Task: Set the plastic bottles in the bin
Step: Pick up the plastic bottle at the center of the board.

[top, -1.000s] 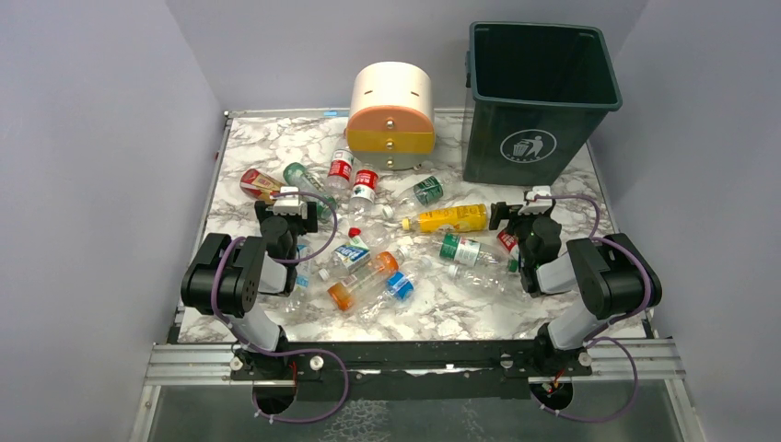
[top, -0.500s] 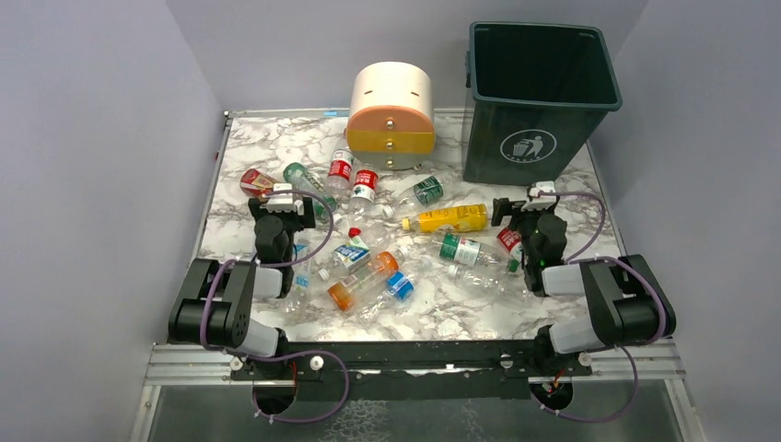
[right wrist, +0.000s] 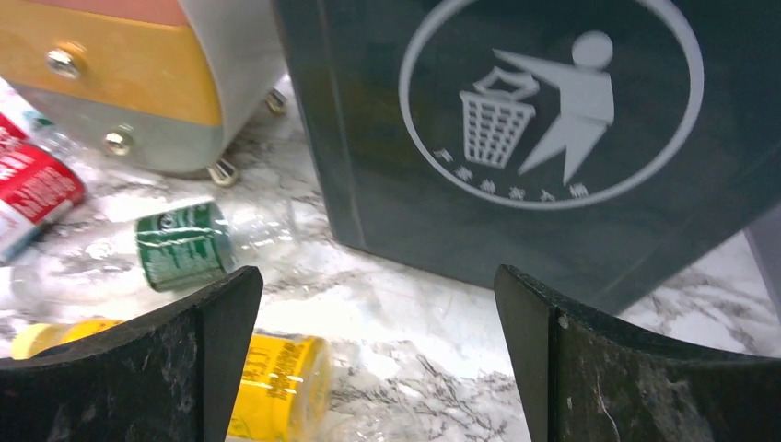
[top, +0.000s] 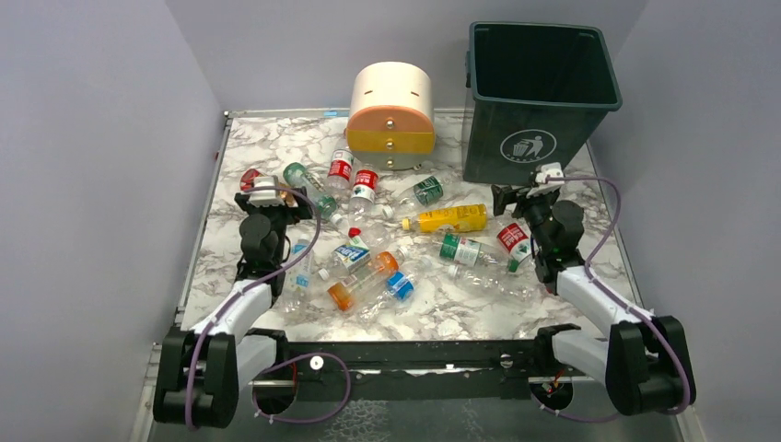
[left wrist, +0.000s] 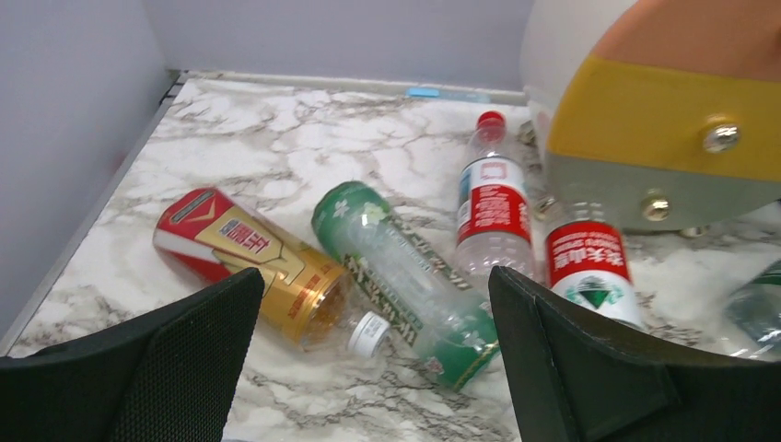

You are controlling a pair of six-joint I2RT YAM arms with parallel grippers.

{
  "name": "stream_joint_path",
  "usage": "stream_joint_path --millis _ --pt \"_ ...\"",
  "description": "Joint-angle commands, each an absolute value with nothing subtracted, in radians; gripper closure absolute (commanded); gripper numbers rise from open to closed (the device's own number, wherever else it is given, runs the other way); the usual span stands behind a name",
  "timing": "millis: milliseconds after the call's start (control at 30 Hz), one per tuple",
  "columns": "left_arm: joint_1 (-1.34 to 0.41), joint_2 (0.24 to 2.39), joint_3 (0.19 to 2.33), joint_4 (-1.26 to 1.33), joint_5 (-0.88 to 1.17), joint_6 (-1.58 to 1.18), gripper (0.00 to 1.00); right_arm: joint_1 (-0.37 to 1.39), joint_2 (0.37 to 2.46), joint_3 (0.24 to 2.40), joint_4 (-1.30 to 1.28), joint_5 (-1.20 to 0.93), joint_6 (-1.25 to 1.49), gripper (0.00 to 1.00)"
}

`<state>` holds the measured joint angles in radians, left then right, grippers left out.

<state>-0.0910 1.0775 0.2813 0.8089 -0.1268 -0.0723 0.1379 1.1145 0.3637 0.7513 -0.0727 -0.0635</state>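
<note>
Several plastic bottles lie scattered on the marble table (top: 442,308). The dark green bin (top: 537,97) stands at the back right; its icon front fills the right wrist view (right wrist: 543,120). My left gripper (top: 262,195) is open and empty, just short of a red-and-gold bottle (left wrist: 249,262) and a green-label bottle (left wrist: 405,276). Two red-label bottles (left wrist: 493,198) lie to the right of them. My right gripper (top: 523,196) is open and empty, in front of the bin, above and right of the yellow bottle (top: 448,218), which also shows in the right wrist view (right wrist: 272,387). An orange bottle (top: 362,279) lies mid-table.
A cream-and-orange round drawer unit (top: 391,115) stands at the back centre, left of the bin; it shows in the left wrist view (left wrist: 663,101) and the right wrist view (right wrist: 129,74). Grey walls close in the left, back and right sides.
Both arms have stretched forward and raised their grippers. My left gripper moved slightly back toward the red-and-gold bottle. My right gripper moved slightly back toward the bin.
</note>
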Motion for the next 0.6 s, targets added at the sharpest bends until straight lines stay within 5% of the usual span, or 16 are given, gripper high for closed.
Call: stream_joint_path --millis 0,567 --pt "-0.090 0.977 0.387 0.609 0.024 -0.155 0.01 0.144 1.038 0.484 0.497 -0.210 -0.056 0.01" --pt "-0.089 0.702 0.579 0.437 0.180 -0.655 0.01 0.144 0.918 0.912 -0.055 -0.347 0.222 0.00"
